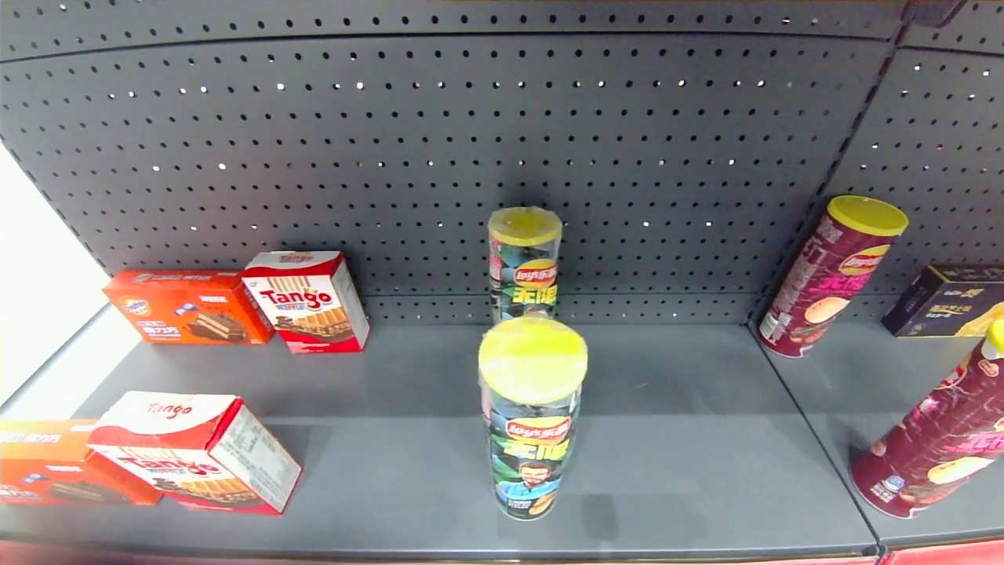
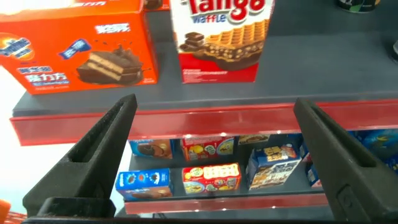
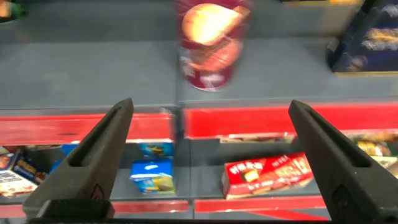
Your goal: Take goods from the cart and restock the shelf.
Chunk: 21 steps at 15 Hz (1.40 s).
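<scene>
Shelf (image 1: 690,439): grey deck, pegboard back, red strip along the front lip.

Centre: 2 green chip cans, both upright w/ yellow lids. The front green can (image 1: 532,424) is near the lip. The rear green can (image 1: 524,263) is against the back panel, in line behind it and well apart.

Robot's left side: rear orange box (image 1: 187,306) sits just beside rear wafer box (image 1: 307,300) at the back. Front orange box (image 1: 47,463) and front wafer box (image 1: 196,451) are near the lip, the wafer box turned at an angle.

Right bay: rear maroon can (image 1: 835,275), front maroon can (image 1: 933,439) and a dark box (image 1: 945,302) by the back panel.

Left tool (image 2: 214,106): jaws spread wide, nothing between them. It is out in front of the red strip, facing an orange box and a wafer box.

Right tool (image 3: 210,107): also spread wide and empty, in front of the strip. It faces a blurred maroon can, prob. the front one.

Lower-shelf packs (image 2: 211,177) are visible under the strip.
</scene>
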### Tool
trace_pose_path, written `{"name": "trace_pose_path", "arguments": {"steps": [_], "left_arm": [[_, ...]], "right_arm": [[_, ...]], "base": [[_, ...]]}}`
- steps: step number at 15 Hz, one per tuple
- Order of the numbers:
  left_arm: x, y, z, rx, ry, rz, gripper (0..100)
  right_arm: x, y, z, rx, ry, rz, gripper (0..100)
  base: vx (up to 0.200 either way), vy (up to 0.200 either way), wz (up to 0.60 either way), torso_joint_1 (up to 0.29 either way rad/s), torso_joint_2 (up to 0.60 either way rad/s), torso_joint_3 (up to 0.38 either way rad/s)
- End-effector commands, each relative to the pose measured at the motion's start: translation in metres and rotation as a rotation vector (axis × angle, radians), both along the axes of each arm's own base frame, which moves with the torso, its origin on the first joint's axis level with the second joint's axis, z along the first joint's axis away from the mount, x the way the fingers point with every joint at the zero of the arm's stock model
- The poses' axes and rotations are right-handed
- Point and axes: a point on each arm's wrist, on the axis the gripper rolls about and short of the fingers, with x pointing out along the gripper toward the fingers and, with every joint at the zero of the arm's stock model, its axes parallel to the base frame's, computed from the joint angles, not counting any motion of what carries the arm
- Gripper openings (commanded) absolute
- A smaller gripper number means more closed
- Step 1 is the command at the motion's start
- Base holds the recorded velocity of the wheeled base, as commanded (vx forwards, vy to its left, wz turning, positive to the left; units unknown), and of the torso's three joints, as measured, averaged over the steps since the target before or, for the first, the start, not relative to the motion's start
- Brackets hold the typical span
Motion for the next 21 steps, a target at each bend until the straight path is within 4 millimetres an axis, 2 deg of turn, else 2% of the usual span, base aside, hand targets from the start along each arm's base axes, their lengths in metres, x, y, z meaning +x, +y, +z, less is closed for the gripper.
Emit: {"name": "trace_pose_path", "arguments": {"steps": [1,16,18,21], "left_arm": [[0.0001,0.0,-0.0003,-0.001,0.002,0.0,100],[0.0001,0.0001,-0.0003,0.0,0.002,-0.002,100],[0.0001,0.0,-0.0003,-0.003,0.003,0.0,100],[0.0001,0.0,-0.0003,0.0,0.002,-0.002,100]], "right_arm": [[0.0001,0.0,-0.0002,0.0,0.004,0.0,100],[0.0001,0.0,-0.0002,0.0,0.004,0.0,100],[0.0001,0.0,-0.0002,0.0,0.004,0.0,100],[0.0001,0.0,-0.0002,0.0,0.004,0.0,100]], "base": [[0.0,0.0,0.0,0.0,0.0,0.0],[0.0,0.013,0.0,0.0,0.0,0.0],[0.0,0.2,0.0,0.005,0.01,0.005],[0.0,0.0,0.0,0.0,0.0,0.0]]}}
